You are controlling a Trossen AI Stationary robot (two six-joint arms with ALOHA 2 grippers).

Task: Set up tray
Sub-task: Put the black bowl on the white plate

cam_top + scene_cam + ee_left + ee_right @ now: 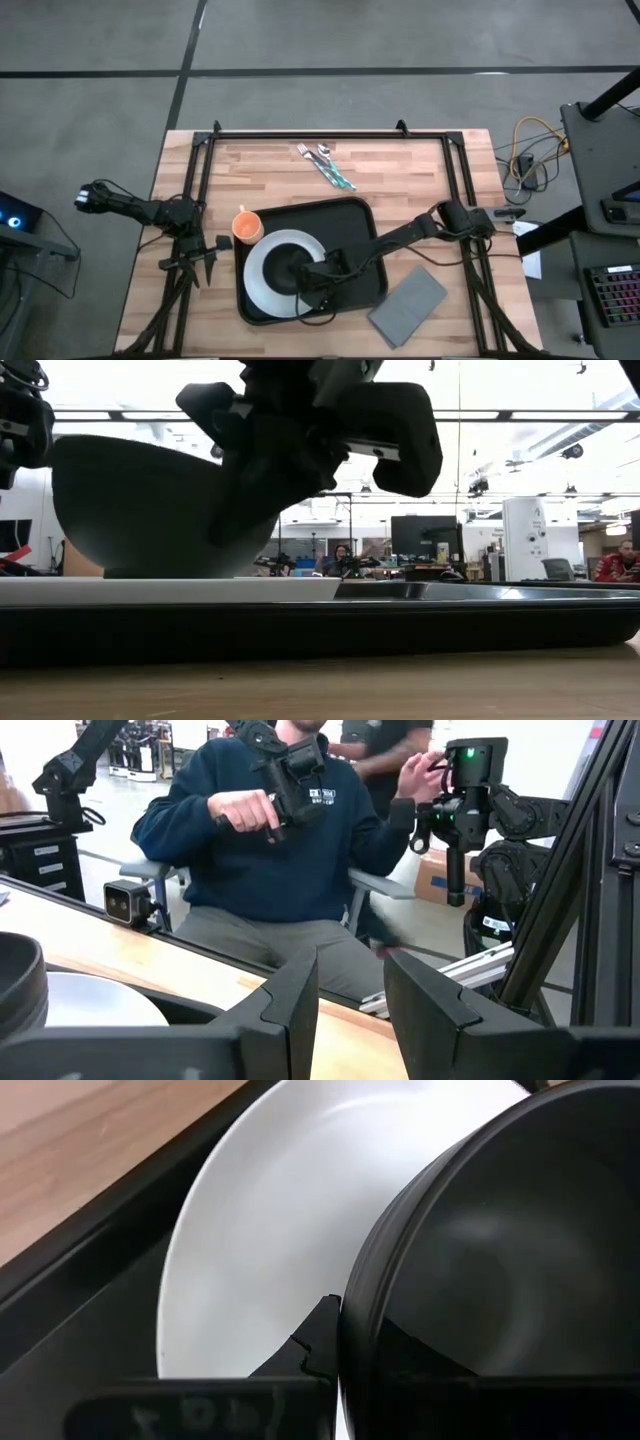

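- high view: the tray [362,222] lies on the wooden table [420,170], in its near middle part. a white plate [262,262] sits in the tray's left half with a black bowl [287,266] on it. the right gripper [310,283] reaches over the tray to the bowl's rim. an orange cup [247,226] stands at the tray's far left corner, just inside it. a grey napkin [408,305] lies near the tray's right near corner, and cutlery [325,163] lies well beyond the tray. the left gripper [203,257] hangs left of the tray, holding nothing.
- low view: the bowl [140,500] rests on the plate [170,591], which sits in the tray [450,622]; the right gripper's body is against the bowl's side.
- left wrist view: the left gripper's fingers [296,995] stand apart, released. a seated person [270,850] is beyond the table.
- right wrist view: the right gripper's fingers [318,1342] are clenched on the bowl's [500,1270] rim, above the plate [270,1230] and tray [90,1290].
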